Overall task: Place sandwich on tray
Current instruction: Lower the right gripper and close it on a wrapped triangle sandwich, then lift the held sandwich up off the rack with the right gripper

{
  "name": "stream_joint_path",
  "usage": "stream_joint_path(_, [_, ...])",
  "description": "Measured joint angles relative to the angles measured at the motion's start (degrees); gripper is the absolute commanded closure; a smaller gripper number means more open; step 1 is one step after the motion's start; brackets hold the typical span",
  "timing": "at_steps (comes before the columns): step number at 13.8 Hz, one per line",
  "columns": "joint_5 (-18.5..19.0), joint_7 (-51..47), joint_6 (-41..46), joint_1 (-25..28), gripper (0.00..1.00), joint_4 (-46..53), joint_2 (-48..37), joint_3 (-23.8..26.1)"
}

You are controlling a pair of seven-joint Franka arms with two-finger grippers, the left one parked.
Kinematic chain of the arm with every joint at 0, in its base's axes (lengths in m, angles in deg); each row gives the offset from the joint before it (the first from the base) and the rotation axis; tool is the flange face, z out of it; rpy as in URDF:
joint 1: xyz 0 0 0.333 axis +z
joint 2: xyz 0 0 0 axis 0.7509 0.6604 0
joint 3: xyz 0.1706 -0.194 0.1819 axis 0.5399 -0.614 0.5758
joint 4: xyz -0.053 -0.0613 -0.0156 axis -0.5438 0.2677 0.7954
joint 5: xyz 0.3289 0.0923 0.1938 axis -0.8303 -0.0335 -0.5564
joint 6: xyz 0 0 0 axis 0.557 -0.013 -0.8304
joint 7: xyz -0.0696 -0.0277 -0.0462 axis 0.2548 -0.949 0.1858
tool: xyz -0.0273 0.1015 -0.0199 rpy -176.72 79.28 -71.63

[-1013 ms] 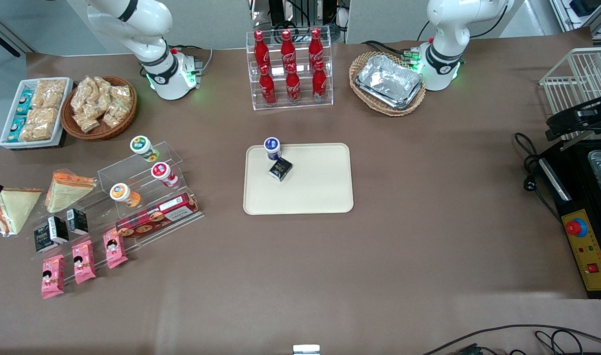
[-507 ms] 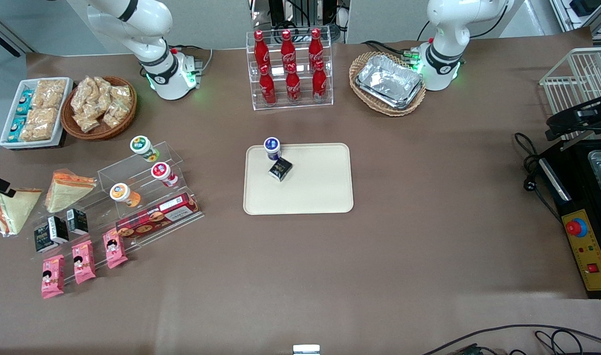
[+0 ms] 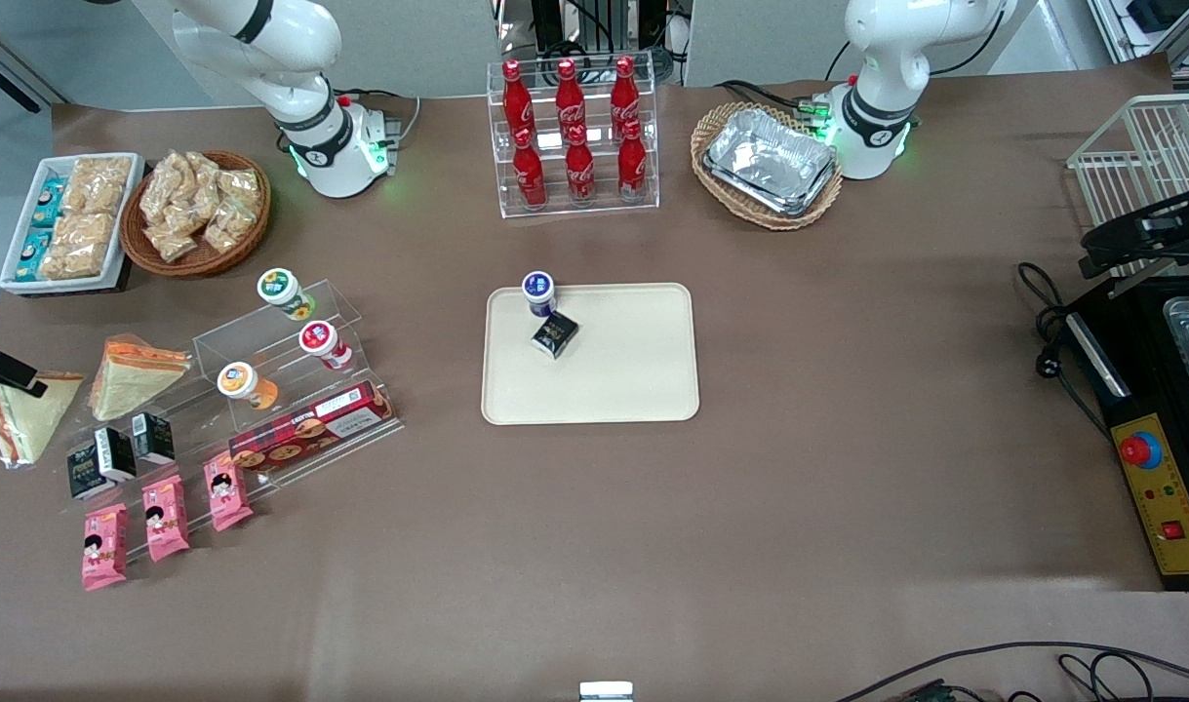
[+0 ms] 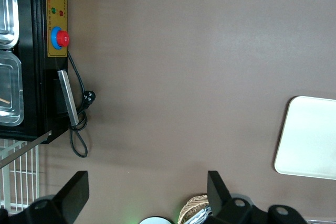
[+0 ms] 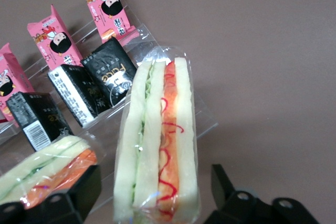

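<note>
The gripper [image 3: 9, 372] has slid in from the table's edge over the last second and now hangs spread wide over the sandwich [image 3: 20, 414], which lies untouched at the working arm's end, well apart from the tray [image 3: 633, 380], so grasping comes next.

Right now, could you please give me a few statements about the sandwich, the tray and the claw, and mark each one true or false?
1. The sandwich already lies on the tray. False: it sits at the working arm's end of the table, off the tray.
2. The claw is open, one finger on each side of the sandwich. True.
3. The tray is bare. False: a blue-lidded cup and a small black carton stand on it.
4. A second sandwich lies beside the first. True.
5. The claw has lifted the sandwich. False: it rests on its stand.
</note>
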Motion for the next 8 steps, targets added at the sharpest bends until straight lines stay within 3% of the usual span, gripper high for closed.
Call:
stream_joint_path(2, [-0.2, 0.0, -0.2, 0.2, 0.99, 0.0, 0.2, 0.0])
stream_joint_path(8, [-0.3, 0.0, -0.2, 0.5, 1.0, 0.2, 0.1, 0.0])
